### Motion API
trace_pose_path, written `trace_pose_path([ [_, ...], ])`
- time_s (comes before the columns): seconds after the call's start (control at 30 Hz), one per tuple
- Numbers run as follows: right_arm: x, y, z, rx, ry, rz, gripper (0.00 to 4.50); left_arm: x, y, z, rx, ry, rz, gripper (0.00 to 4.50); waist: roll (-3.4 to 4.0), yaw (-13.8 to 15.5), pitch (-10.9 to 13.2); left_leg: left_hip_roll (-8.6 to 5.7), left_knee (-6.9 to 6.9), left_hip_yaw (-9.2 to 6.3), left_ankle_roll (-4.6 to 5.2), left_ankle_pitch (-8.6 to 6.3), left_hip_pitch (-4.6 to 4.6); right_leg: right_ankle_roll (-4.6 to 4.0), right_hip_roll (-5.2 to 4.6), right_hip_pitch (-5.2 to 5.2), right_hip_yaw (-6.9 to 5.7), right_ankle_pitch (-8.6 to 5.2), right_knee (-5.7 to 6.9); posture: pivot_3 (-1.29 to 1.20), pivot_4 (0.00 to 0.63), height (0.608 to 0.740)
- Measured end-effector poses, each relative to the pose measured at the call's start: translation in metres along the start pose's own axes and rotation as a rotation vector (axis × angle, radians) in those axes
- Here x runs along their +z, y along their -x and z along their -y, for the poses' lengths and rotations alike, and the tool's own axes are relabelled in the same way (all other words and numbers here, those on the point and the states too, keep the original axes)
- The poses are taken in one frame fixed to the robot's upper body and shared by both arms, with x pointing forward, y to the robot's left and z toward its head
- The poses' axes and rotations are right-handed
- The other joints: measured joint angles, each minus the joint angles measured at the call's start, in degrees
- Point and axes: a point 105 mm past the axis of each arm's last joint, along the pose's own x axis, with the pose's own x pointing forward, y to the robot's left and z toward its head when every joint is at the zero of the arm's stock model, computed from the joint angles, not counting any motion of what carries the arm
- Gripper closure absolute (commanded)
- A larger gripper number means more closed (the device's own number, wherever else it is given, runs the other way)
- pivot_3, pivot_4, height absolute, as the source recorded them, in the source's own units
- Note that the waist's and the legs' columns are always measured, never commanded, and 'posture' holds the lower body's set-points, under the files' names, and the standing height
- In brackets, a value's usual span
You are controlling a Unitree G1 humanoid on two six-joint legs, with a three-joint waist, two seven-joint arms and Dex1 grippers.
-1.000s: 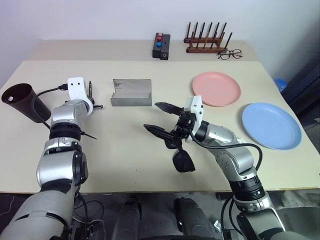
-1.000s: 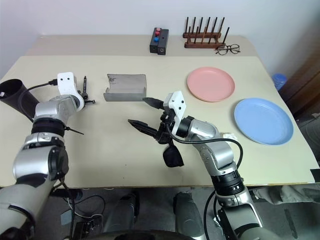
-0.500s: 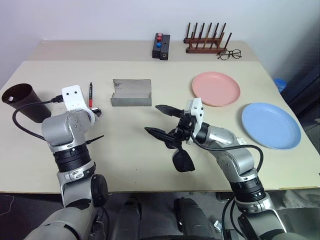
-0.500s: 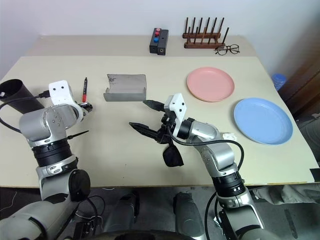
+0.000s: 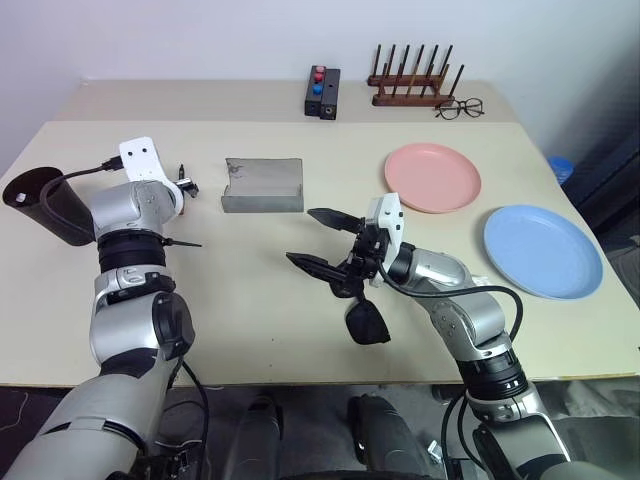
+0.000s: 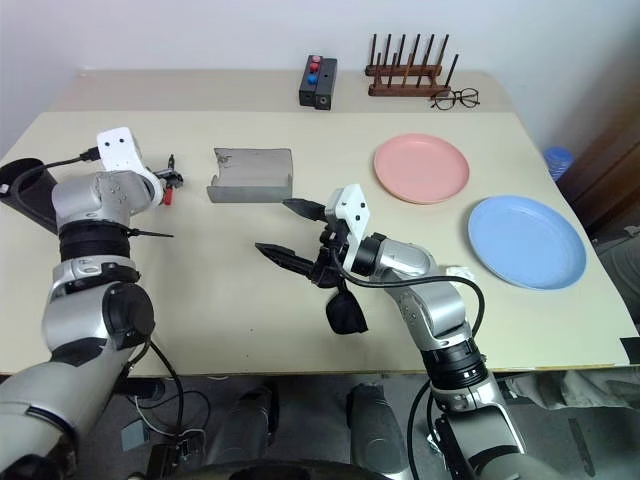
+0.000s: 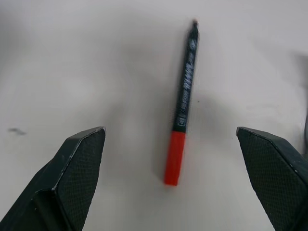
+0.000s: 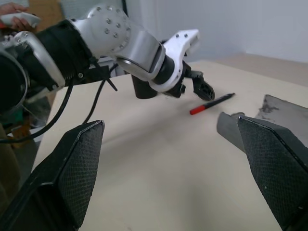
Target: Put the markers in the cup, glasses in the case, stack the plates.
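Left hand (image 7: 168, 159) has just sprung apart above the red-capped marker (image 7: 182, 106) lying loose on the bench (image 5: 250, 300), uncupped

One marker (image 7: 182, 106), one cup (image 5: 45, 203), one case (image 5: 263, 185) and one sunglasses (image 5: 365, 318). Two plates: pink (image 5: 433, 177) at 1 o'clock, blue (image 5: 543, 251) at 3. One button box (image 5: 322, 92), one rack (image 5: 412, 79), one spectacles (image 5: 460, 108).

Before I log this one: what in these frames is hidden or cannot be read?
- Cup: head views, partly behind the left arm; contents unseen.
- Second marker: unseen; only the red-capped marker is seen.
- Sunglasses: partly behind the right claw.
- Case: right wrist view, blocked by a claw finger.
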Motion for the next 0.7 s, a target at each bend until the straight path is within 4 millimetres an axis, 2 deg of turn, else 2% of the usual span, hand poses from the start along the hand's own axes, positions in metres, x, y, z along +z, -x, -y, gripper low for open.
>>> trace_pose_path([
  [0.07, 0.0, 0.0, 0.001, -0.008, 0.001, -0.001, 0.0, -0.008, -0.006, 0.004, -0.006, -0.002, -0.031, 0.02, 0.0, -0.02, 0.0, 0.0, -0.01, 0.0, 0.0, 0.0, 0.0, 0.0, 0.0, 0.0, 0.0, 0.0, 0.0, 0.0, 0.15, 0.74],
  [0.17, -0.001, 0.001, 0.002, -0.021, 0.001, -0.005, 0.0, -0.006, -0.009, 0.006, -0.008, 0.003, -0.022, 0.83, 0.0, -0.02, 0.0, 0.01, -0.02, 0.0, 0.0, 0.0, 0.01, 0.0, 0.0, 0.0, 0.0, 0.0, 0.02, 0.0, 0.15, 0.74],
  [0.4, -0.005, 0.004, 0.002, -0.038, -0.008, -0.012, 0.0, -0.005, -0.013, 0.002, -0.002, 0.02, -0.005, 4.24, 0.0, 0.09, 0.0, 0.0, -0.02, 0.0, -0.01, 0.01, 0.0, 0.01, 0.0, 0.01, 0.0, 0.0, 0.02, 0.0, 0.15, 0.74],
  [0.43, -0.005, 0.004, 0.002, -0.038, -0.007, -0.012, 0.0, -0.004, -0.012, 0.002, -0.003, 0.021, -0.002, 4.4, 0.0, 0.11, 0.0, 0.0, -0.02, 0.0, -0.02, 0.01, 0.0, 0.01, 0.0, 0.01, 0.0, 0.0, 0.02, 0.0, 0.15, 0.74],
  [0.6, -0.005, 0.004, 0.002, -0.037, -0.006, -0.011, 0.0, -0.001, -0.01, 0.006, -0.013, 0.011, 0.01, 4.4, 0.0, 0.03, 0.0, 0.0, -0.02, 0.0, -0.02, 0.01, -0.01, 0.01, 0.0, 0.0, 0.0, 0.0, 0.02, 0.0, 0.15, 0.74],
  [0.7, -0.004, 0.004, 0.002, -0.036, -0.005, -0.011, 0.0, 0.008, -0.002, 0.005, 0.002, 0.013, 0.033, 4.4, 0.0, -0.06, 0.0, 0.01, -0.04, 0.0, -0.02, 0.01, 0.0, 0.02, 0.0, 0.0, 0.0, 0.0, 0.02, 0.0, 0.15, 0.74],
])
